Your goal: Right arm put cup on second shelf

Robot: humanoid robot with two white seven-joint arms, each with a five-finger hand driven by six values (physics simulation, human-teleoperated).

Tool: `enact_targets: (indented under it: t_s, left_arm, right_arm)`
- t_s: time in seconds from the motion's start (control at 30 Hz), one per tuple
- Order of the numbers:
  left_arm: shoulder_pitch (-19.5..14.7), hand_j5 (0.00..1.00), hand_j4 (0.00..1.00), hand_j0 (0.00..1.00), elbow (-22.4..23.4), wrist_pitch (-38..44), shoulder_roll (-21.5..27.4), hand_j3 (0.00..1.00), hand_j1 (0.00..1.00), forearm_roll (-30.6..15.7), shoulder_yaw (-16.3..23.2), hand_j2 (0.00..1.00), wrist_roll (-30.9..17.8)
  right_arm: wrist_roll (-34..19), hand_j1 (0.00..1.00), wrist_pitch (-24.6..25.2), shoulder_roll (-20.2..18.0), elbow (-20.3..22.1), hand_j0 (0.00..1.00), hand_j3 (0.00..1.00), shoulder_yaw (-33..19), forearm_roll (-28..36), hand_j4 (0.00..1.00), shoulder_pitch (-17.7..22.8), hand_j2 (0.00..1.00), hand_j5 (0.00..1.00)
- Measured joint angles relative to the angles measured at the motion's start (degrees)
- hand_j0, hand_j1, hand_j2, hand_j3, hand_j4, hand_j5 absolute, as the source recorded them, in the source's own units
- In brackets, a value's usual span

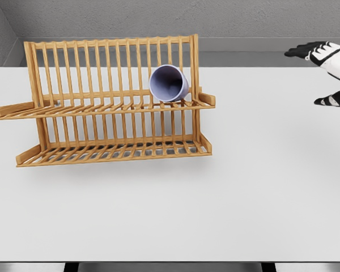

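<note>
While tipped on its side, the lavender cup (169, 83) is held on the wooden rack's (107, 105) upper shelf, mouth outward. Well right of the rack, the right hand (328, 71) is seen with fingers spread, grasping nothing.

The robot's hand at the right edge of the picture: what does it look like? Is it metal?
Only part of the right hand shows. It has a smooth white shell with black fingers and black gaps at the joints, more like moulded plastic than bare metal. No cables, markings or sleeves are visible. The left hand is out of view.
</note>
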State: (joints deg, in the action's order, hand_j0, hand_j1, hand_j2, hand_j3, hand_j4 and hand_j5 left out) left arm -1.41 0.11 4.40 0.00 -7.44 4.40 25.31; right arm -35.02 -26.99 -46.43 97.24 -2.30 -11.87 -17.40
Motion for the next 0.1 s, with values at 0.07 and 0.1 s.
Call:
enact_targets:
  t_s: [0.07,0.1]
  left_arm:
    - [-0.6,1.0,1.0,1.0,0.0,0.0,0.0,1.0,1.0,0.0,0.0,1.0,0.0]
    - [-0.5,1.0,1.0,1.0,0.0,0.0,0.0,1.0,1.0,0.0,0.0,1.0,0.0]
  right_arm:
    - [0.0,1.0,-0.2,1.5,0.8,1.0,1.0,1.8,0.0,1.0,-0.1,1.0,1.0]
    - [0.0,1.0,-0.3,2.0,1.0,1.0,1.0,2.4,0.0,1.0,-0.6,1.0,1.0]
